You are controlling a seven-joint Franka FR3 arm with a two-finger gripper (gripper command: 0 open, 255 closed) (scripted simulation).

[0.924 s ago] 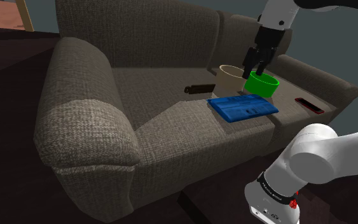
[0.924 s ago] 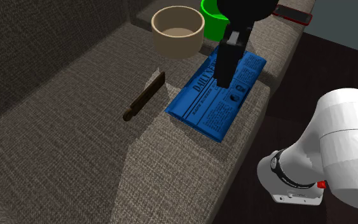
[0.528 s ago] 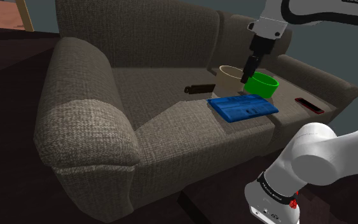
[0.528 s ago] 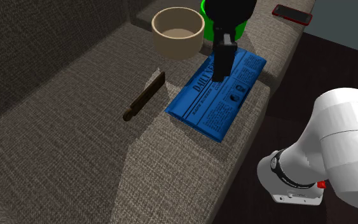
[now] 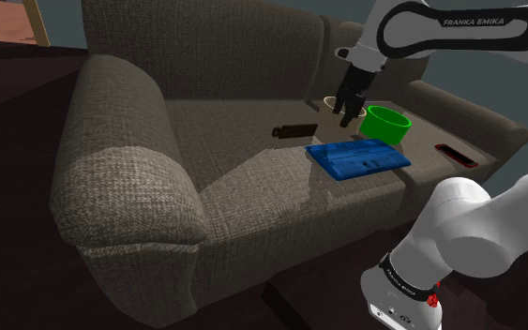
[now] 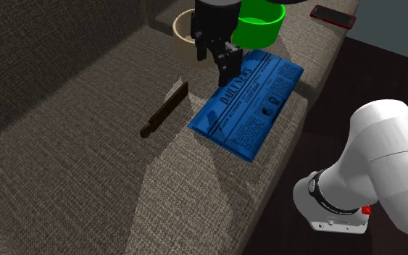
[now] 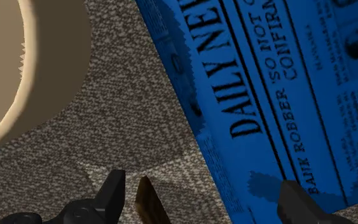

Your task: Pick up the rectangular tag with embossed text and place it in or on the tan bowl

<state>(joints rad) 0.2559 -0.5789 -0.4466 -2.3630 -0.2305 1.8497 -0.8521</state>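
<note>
fingers (image 7: 112,191) spread wide, empty — above the sofa seat (image 6: 86,166)
dark brown tag (image 6: 164,110) lies flat beside the blue newspaper (image 6: 249,101), long axis slanting toward the tan bowl (image 6: 182,36)

Sofa (image 5: 243,178): coarse woven cloth, rough, matt. Newspaper (image 6: 253,101): blue printed paper, flat finish, straight edges. Tan bowl (image 7: 50,57), just beside the newspaper: smooth, matt, material indeterminate. Green bowl (image 6: 256,30), also beside the newspaper: smooth, slight sheen. Tag (image 6: 164,110): dark brown, wood-like. Arm (image 6: 390,159): smooth white shell, soft gloss.

tag (image 6: 164,110): dark brown, flat on sofa (image 6: 64,166) | tan bowl (image 6: 182,43): upright, apparently empty
</note>
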